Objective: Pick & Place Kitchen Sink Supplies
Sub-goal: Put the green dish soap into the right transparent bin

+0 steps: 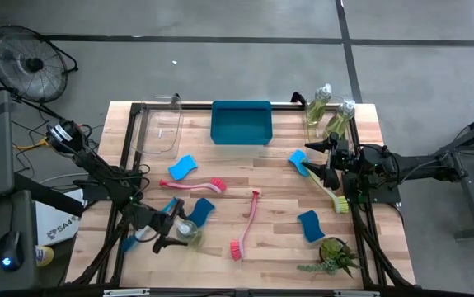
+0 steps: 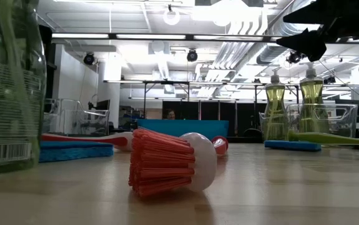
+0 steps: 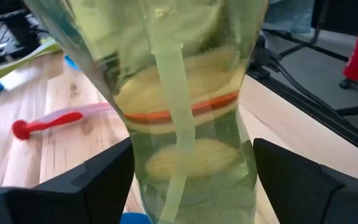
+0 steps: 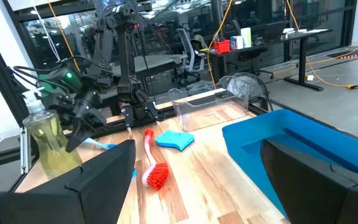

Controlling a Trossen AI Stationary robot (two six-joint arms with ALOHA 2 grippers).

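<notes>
A clear bottle (image 1: 190, 233) of yellow-green liquid stands upright near the table's near left, between the fingers of my left gripper (image 1: 179, 227), which is open around it. Two more bottles (image 1: 319, 103) stand at the far right corner. Blue sponges (image 1: 182, 167) (image 1: 310, 224), two pink-red brushes (image 1: 194, 186) (image 1: 247, 225) and a yellow-green brush (image 1: 329, 194) lie flat on the wood. My right gripper (image 1: 319, 159) hangs open above the table's right side, over a sponge (image 1: 298, 161), holding nothing. My left gripper has the bottle's lower body (image 3: 191, 162) between its two fingers (image 3: 104, 180), one on each side. The fingers come nearly level from the table's left, tipped slightly down. The bottle (image 2: 7, 94) stands upright with its base on the table.
A blue tray (image 1: 241, 122) sits at the far middle, with a clear container (image 1: 161, 128) to its left. A spiky green plant (image 1: 333, 256) stands near the right front. A blue brush (image 1: 129, 242) lies by the left arm. Bare wood shows near the middle front.
</notes>
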